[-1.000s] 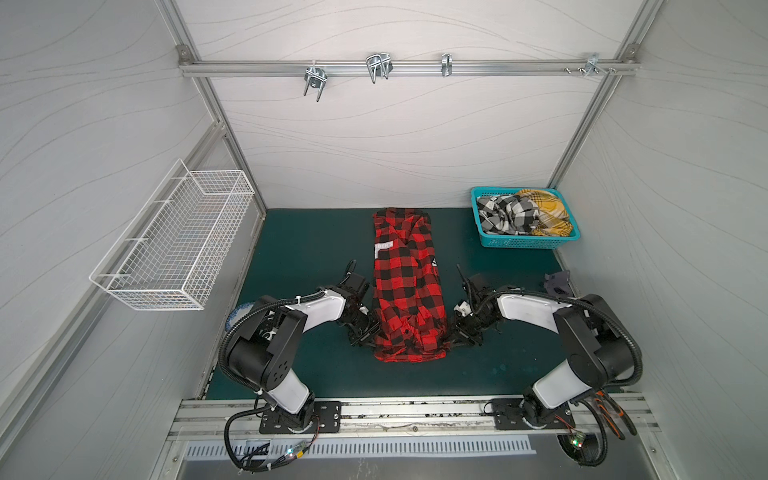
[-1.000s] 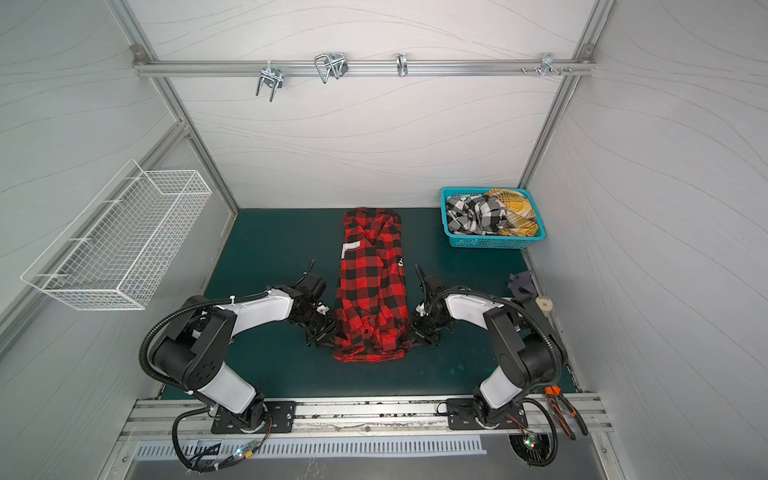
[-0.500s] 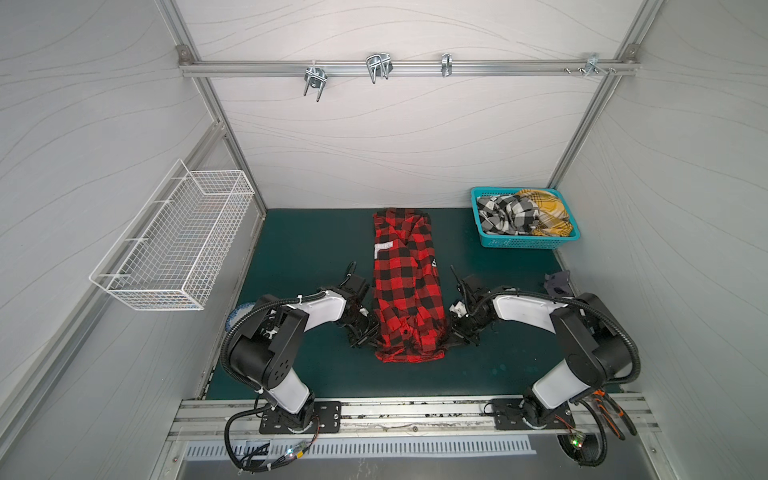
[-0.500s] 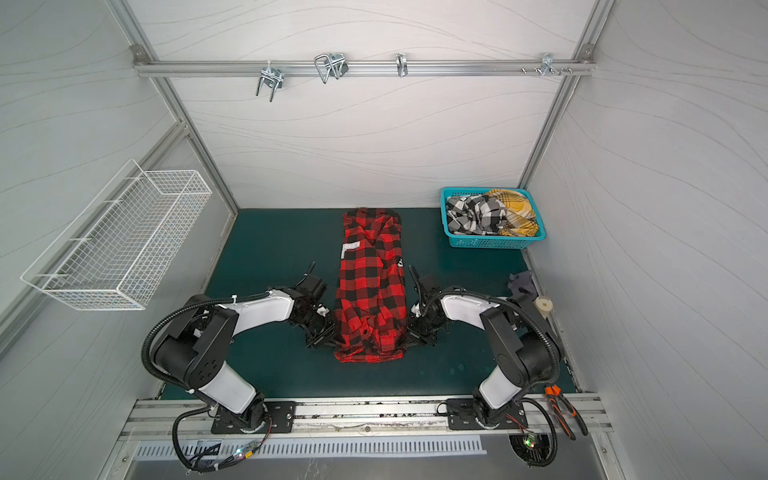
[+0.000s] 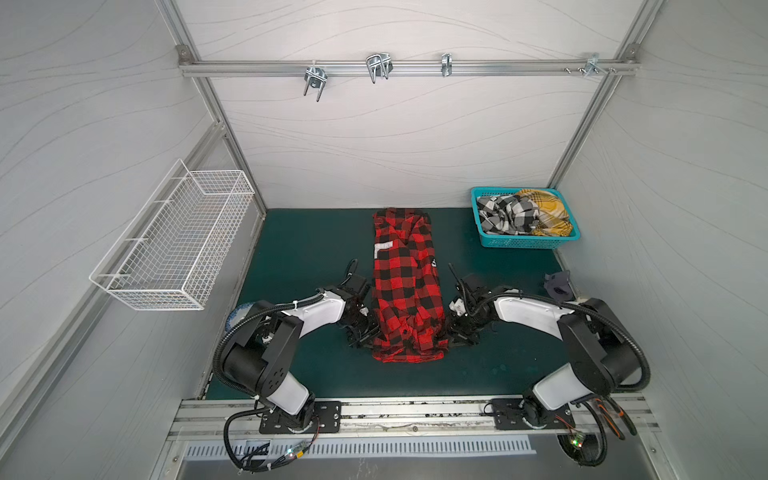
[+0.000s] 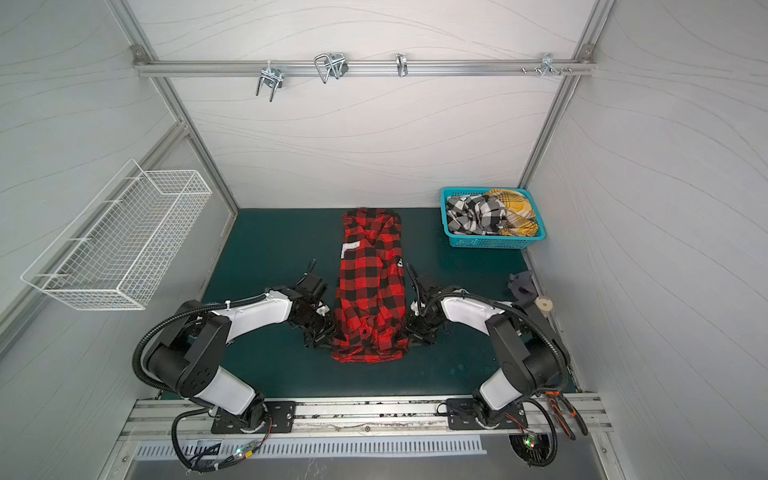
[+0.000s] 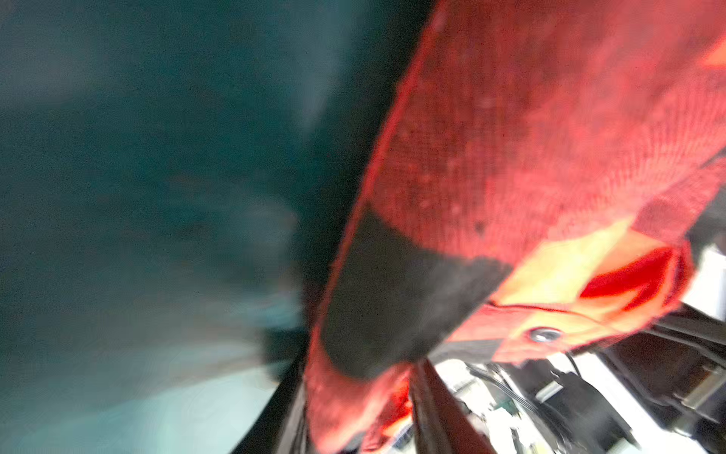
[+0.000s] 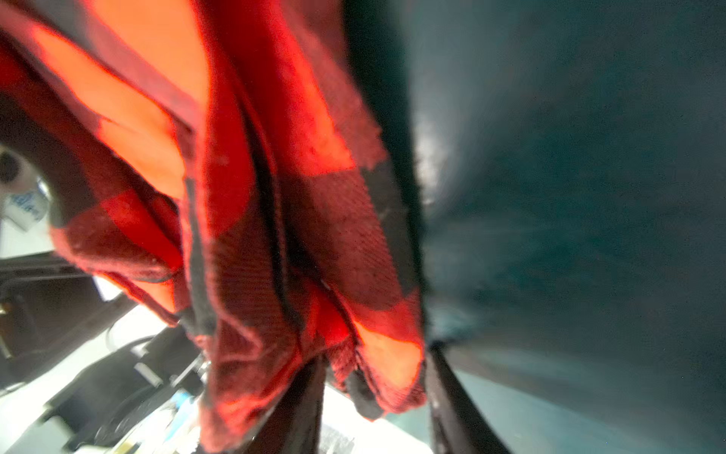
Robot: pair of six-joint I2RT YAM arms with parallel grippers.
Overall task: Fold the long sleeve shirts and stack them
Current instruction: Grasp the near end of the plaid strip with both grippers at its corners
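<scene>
Left gripper (image 5: 365, 334) sat low on the green mat (image 5: 307, 249), touching the left side of the red-and-black shirt (image 5: 405, 282) just up from its near hem. In the left wrist view its fingers (image 7: 436, 408) stood part-way apart, with the shirt edge running down between them. The shirt lay mid-mat as a narrow strip, long axis running from the robot toward the back wall, near end rucked between the arms. Right gripper (image 5: 451, 332) mirrored this on the shirt's right side, fingers (image 8: 306, 401) also part-way apart with bunched hem between. Both wrist views were blurred, so real pinch or loose straddle could not be told. Neither arm was nearer; the cloth lay inward of each claw. Likely next: carry the near end along the long axis. Black-and-white shirt (image 5: 505, 214) and mustard shirt (image 5: 542, 208) lay crumpled in the teal basket (image 5: 523, 242), far right corner.
</scene>
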